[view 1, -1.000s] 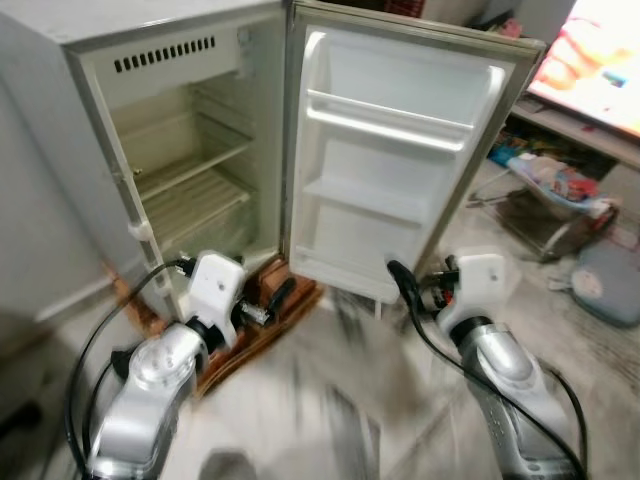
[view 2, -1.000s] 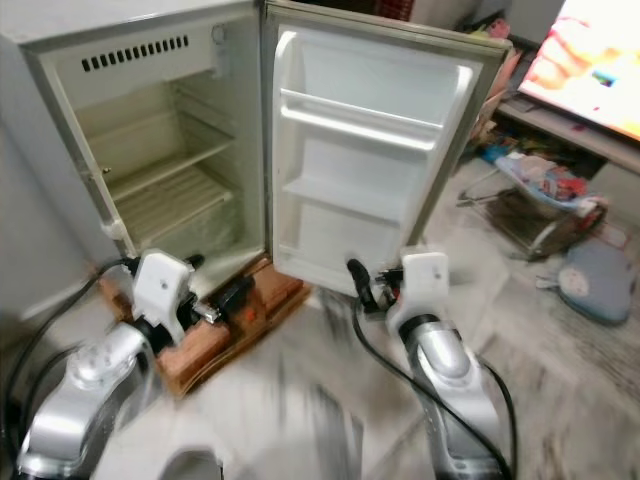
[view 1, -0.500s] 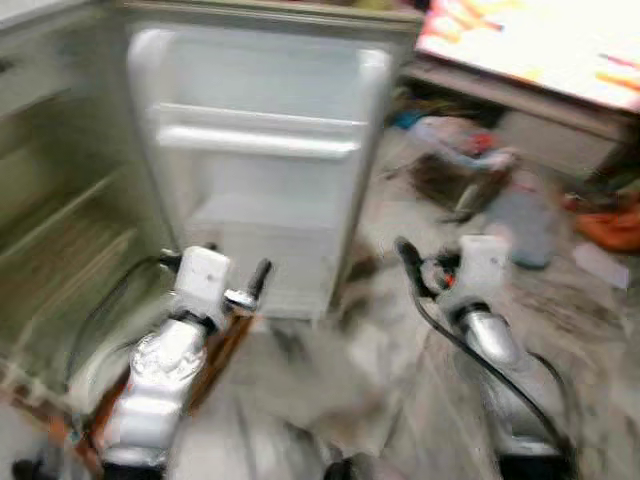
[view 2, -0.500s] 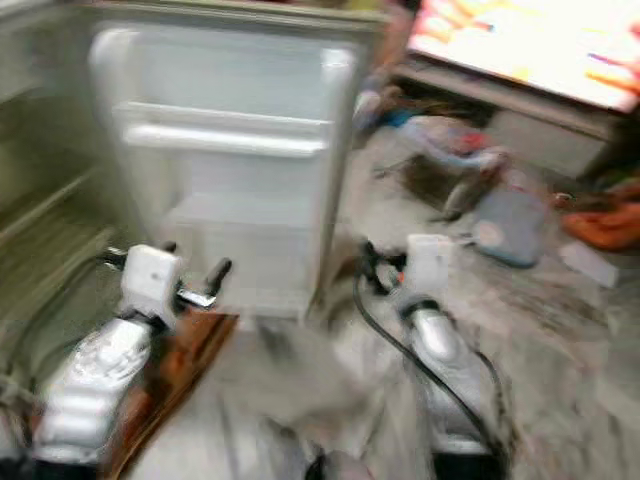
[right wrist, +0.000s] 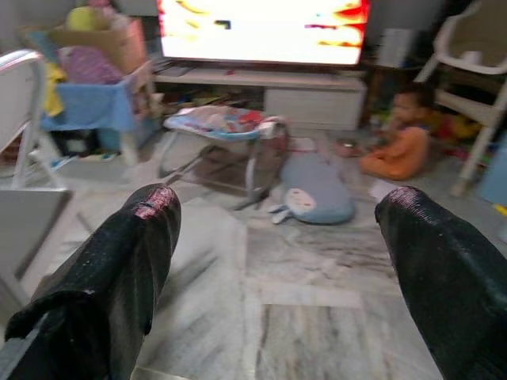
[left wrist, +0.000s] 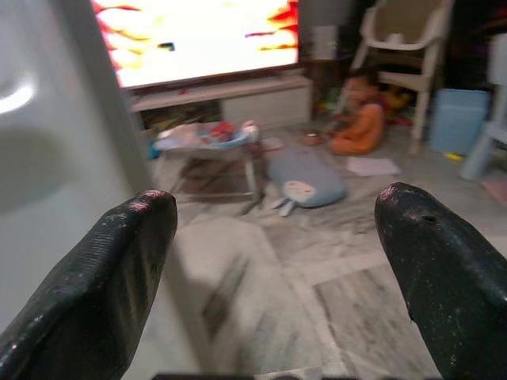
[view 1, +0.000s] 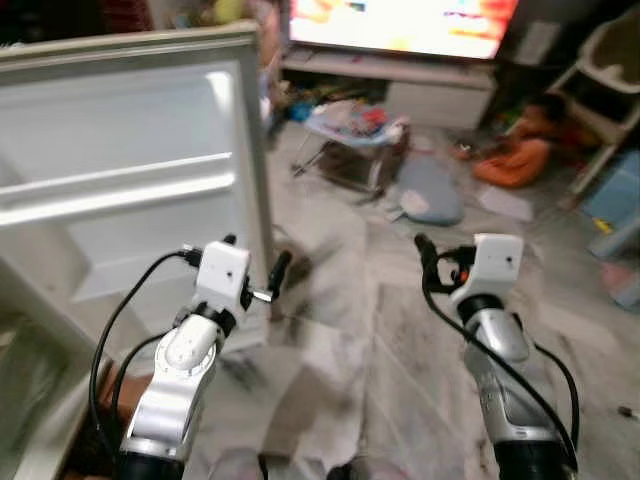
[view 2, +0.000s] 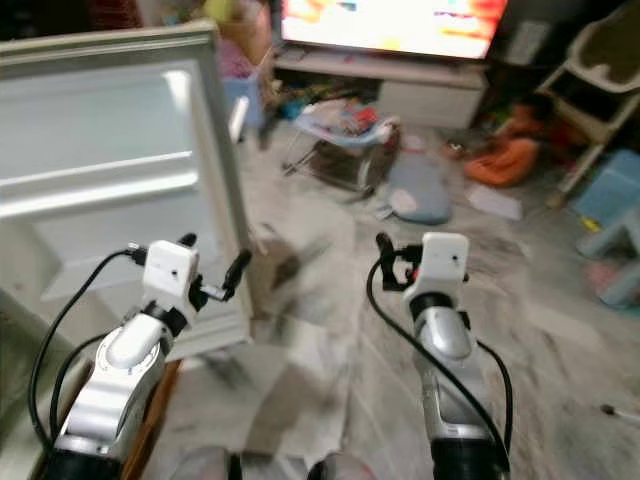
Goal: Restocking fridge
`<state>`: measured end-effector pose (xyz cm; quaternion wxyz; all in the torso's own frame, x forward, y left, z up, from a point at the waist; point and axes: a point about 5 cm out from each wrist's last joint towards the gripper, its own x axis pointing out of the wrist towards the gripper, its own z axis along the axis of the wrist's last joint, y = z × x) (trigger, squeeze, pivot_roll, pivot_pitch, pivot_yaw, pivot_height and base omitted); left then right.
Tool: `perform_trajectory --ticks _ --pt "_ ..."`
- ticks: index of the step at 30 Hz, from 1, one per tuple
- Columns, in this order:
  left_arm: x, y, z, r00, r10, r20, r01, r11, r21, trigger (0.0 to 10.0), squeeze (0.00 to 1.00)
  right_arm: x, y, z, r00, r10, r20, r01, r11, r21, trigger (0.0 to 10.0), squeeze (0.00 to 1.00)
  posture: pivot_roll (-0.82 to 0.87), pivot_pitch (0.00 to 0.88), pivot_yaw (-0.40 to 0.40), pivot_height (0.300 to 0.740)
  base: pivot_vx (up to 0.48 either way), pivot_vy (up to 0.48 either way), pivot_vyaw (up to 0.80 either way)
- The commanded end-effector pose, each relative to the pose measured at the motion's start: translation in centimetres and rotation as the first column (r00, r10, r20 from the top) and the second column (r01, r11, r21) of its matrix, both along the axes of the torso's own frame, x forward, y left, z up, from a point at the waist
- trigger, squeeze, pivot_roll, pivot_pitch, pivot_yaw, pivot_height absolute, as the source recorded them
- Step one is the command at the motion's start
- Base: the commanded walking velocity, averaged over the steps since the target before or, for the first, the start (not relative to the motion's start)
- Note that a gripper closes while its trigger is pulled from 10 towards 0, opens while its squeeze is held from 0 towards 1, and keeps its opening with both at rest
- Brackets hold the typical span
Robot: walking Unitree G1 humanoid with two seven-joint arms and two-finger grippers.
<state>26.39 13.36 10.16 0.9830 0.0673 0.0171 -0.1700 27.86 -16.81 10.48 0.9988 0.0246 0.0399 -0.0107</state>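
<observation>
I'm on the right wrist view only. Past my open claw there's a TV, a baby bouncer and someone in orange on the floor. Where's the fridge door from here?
Observer: The fridge door stands open at the robot's front left, with its white inner side and shelf rail facing the robot.
Operator: What's the left claw doing?
Observer: The left claw is open and holds nothing. It is raised close beside the door's free edge.
</observation>
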Motion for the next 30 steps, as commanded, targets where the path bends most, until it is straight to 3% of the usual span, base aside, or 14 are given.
perform_trajectory --ticks 1,8,18,30 --pt "0.2 -0.1 0.2 1.0 -0.002 0.01 0.002 1.0 0.002 10.0 0.0 0.3 -0.1 0.4 1.0 -0.006 0.022 0.006 1.0 -0.009 10.0 0.0 0.06 0.0 -0.065 0.74 0.0 0.0 -0.8" --pt "0.2 -0.5 0.3 0.999 -0.035 0.022 0.035 0.999 -0.024 10.0 0.0 0.6 -0.4 0.7 0.999 -0.015 0.039 0.016 1.0 -0.018 10.0 0.0 0.06 0.0 -0.064 0.74 0.0 0.0 -0.8" --pt "0.3 -0.9 0.3 0.998 -0.057 0.011 0.057 0.998 -0.035 10.0 0.0 0.7 0.1 0.9 0.998 0.0 0.056 0.0 1.0 0.003 10.0 0.0 0.06 0.0 -0.056 0.74 0.285 0.0 -0.8" --pt "0.1 -1.3 0.3 0.996 -0.083 0.025 0.084 0.995 -0.048 10.0 0.0 0.6 0.5 1.2 0.998 0.004 0.062 -0.004 1.0 0.013 10.0 0.0 0.06 0.0 -0.059 0.74 0.089 0.0 -0.8"
